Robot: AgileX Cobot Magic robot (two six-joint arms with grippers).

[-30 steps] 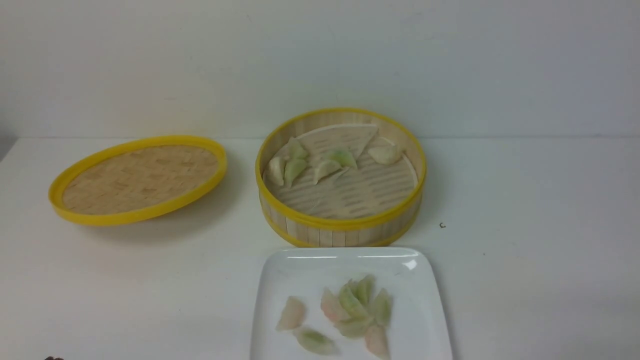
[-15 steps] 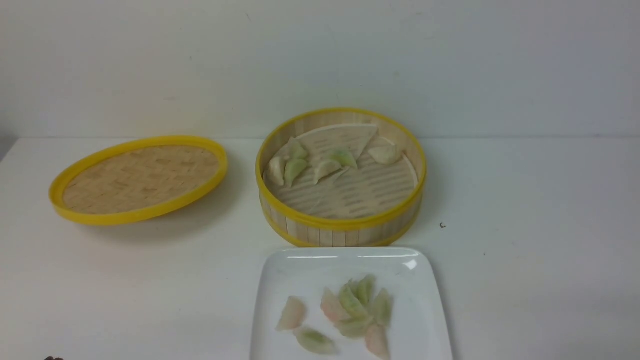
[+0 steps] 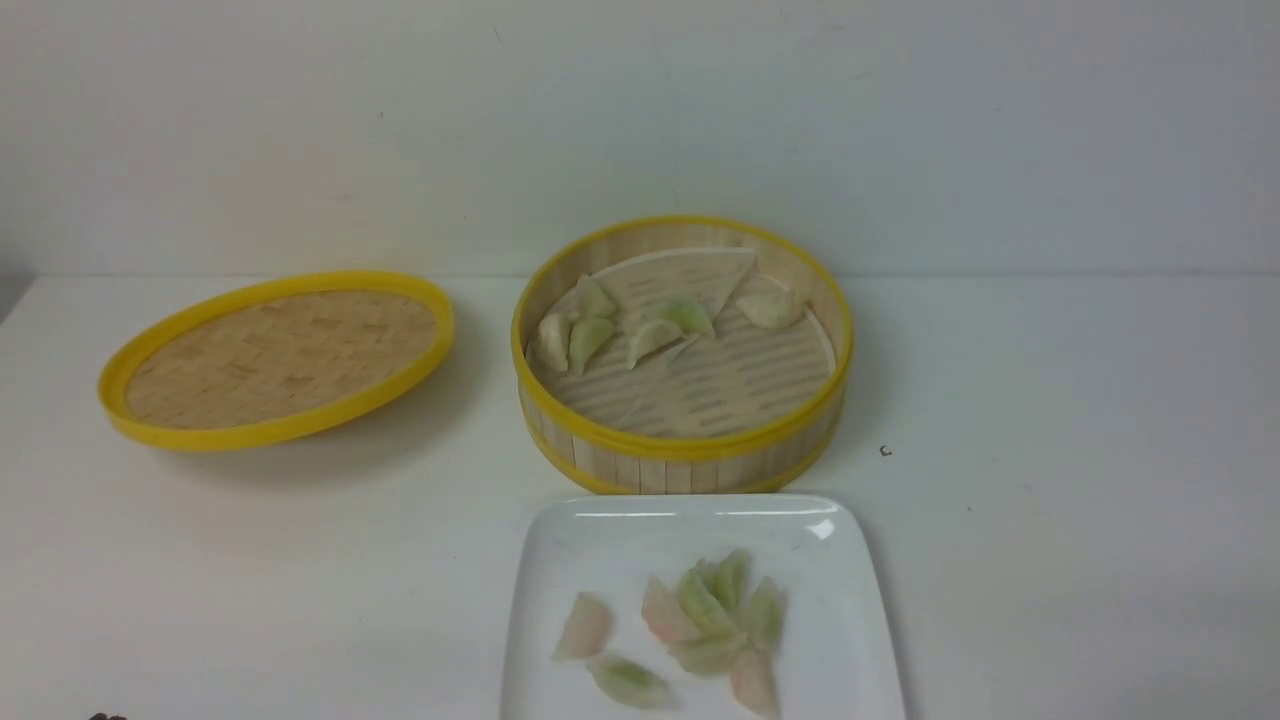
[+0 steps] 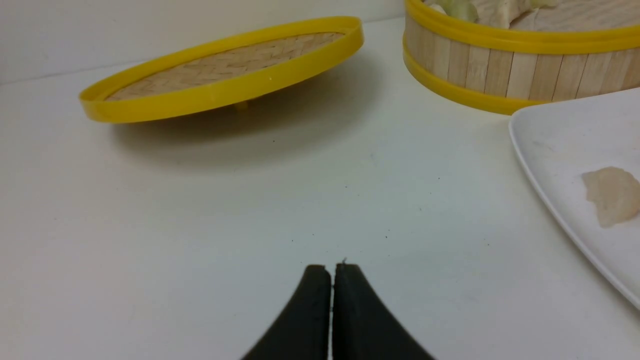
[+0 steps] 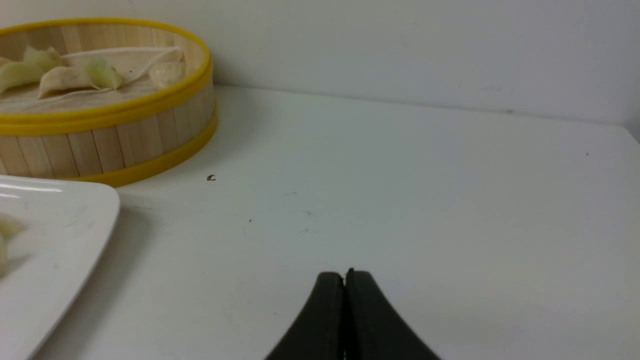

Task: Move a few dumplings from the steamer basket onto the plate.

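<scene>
Left gripper (image 4: 332,267) sitting low over table (image 4: 200,225), black fingers pressed together, gripping nothing. Right gripper (image 5: 345,275) likewise pinched closed, empty, hovering over bare table to right of plate (image 3: 600,540).

Plate lying at near edge, just in front of steamer basket (image 3: 680,455). Several dumplings (image 3: 710,615) resting on plate: clustered group plus two lying apart on left. More dumplings (image 3: 600,325) sitting in basket, toward its far-left side. Woven lid (image 3: 275,355) sitting tilted, well left of basket.
</scene>
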